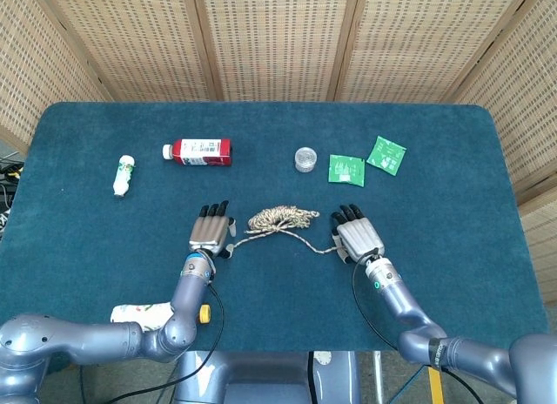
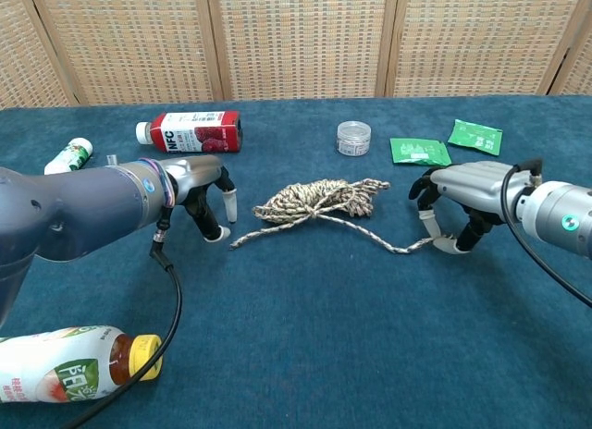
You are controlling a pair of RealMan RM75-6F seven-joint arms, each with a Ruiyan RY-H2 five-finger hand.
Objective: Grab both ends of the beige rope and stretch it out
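The beige rope lies in a loose bundle mid-table, with one tail running left and one right. My right hand is curled over the right tail, and its thumb and a finger pinch that end against the cloth. My left hand hovers just left of the left tail's end. Its fingers are apart and point down, a short gap from the rope, holding nothing.
A red bottle and a small white bottle lie at the back left. A tea bottle lies at the front left under my left arm. A clear jar and two green packets sit behind the rope.
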